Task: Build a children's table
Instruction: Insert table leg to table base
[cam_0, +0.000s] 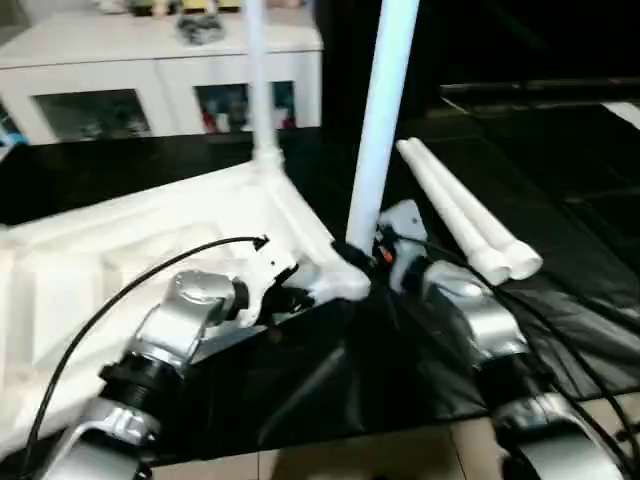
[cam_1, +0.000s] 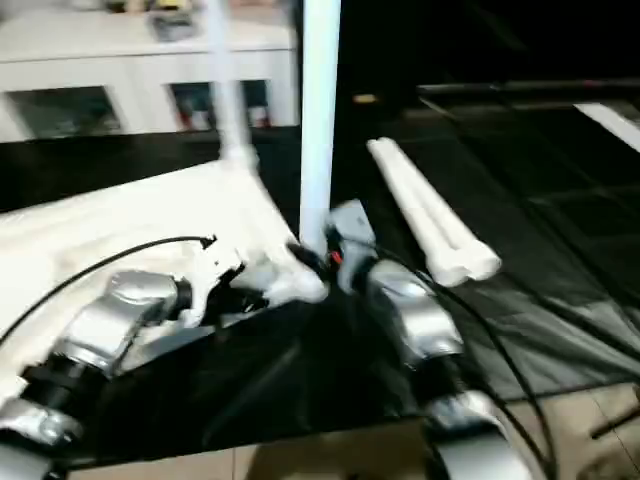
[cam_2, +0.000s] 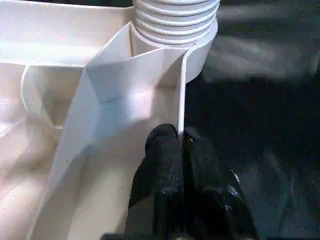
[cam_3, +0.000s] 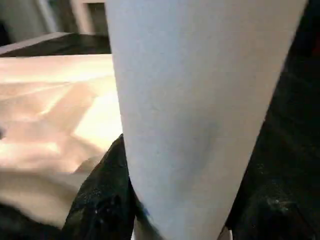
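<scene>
A black sheet-covered floor (cam_0: 560, 210) carries the upturned white ribbed plastic table top (cam_0: 130, 250) and, near it, two loose white tapered tube legs (cam_0: 465, 220) lying side by side.

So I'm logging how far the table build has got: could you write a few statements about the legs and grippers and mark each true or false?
1. The table top lies with its ribbed underside up. True.
2. All four legs stand in their sockets. False: one far leg stands in its corner, a near leg is upright at the near corner, and two spare legs lie on the black mat.
3. The right gripper is closed around the near leg. True.
4. The left gripper hangs wide open over the mat. False: it is shut on the table top's edge wall, below the near corner socket.
5. The two spare legs lie side by side. True.
</scene>
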